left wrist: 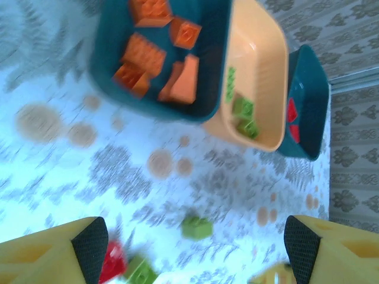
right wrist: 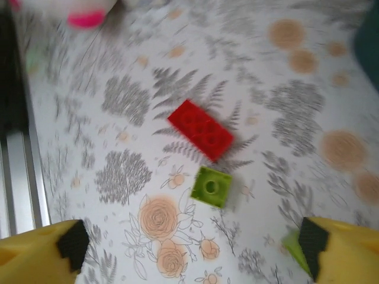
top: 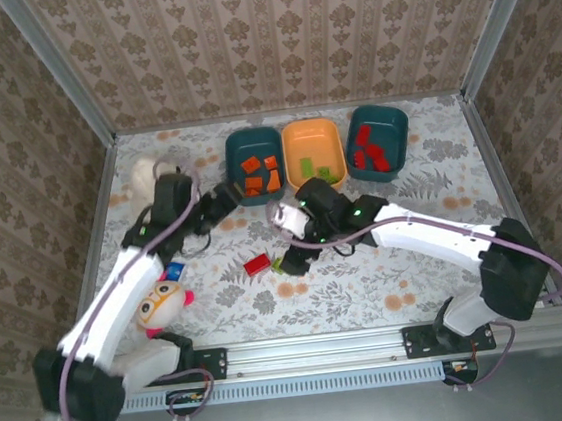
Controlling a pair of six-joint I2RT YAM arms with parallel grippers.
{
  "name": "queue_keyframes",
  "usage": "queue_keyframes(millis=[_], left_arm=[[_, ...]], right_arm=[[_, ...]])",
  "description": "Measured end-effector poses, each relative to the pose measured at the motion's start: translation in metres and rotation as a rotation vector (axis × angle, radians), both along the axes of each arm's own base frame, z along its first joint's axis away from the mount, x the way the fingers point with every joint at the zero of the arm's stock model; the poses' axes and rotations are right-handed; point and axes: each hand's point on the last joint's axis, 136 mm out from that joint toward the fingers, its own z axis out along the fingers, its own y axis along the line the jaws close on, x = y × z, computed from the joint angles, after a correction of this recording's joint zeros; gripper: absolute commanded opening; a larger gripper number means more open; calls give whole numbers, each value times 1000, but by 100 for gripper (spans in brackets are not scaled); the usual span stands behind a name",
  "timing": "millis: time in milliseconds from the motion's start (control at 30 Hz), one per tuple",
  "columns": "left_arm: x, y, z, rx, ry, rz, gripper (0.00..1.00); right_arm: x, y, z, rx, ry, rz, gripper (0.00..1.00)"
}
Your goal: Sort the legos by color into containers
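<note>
Pincers point(left wrist: 195, 245) point(right wrist: 193, 247) wide apart, seemingly empty

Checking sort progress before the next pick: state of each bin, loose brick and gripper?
left teal bin: holds orange bricks
orange bin: holds green bricks
right teal bin: holds red bricks
red brick: loose on table, lying flat
green brick: loose on table, beside the red brick
second green brick: loose on table, apart from those
left gripper: open, empty
right gripper: open, empty
</note>
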Motion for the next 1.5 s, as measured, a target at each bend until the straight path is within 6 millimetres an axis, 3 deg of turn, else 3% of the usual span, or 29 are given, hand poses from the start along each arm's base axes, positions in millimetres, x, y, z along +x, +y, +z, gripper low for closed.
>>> queue_keyframes(millis=[100,200,300,400,533,667,833,967,1200,1400,1500], left_arm=[[-43,24,-6,-42,-23,59,81],[-77,46,2,-115,-87,122,80],[-101,61,9,-182,-129,168,80],[-115,70,4,-193,-108,191,80],[-121,74,-8,-164,-58,203,80],[-121,73,-8,-155,-40,201,80],[-122,73,-5,-153,-40,198,80],[-124,74,-5,-150,-32,195,80],[-125,72,-5,-153,-28,188,79],[-123,71,-6,-149,-25,180,79],[-120,67,-8,-148,-19,167,78]], right_arm=[[-2,13,-19,-39,-9,82,100],[9,32,-32,-62,-29,125,100],[19,50,-46,-94,-66,161,100],[25,62,-63,-141,-92,186,100],[32,72,-83,-196,-111,193,100],[45,75,-97,-250,-133,169,95],[59,80,-112,-309,-123,124,83],[56,76,-125,-352,-95,103,71],[55,75,-124,-364,-73,55,40],[60,75,-120,-346,-55,1,34],[71,69,-103,-299,-53,-71,34]])
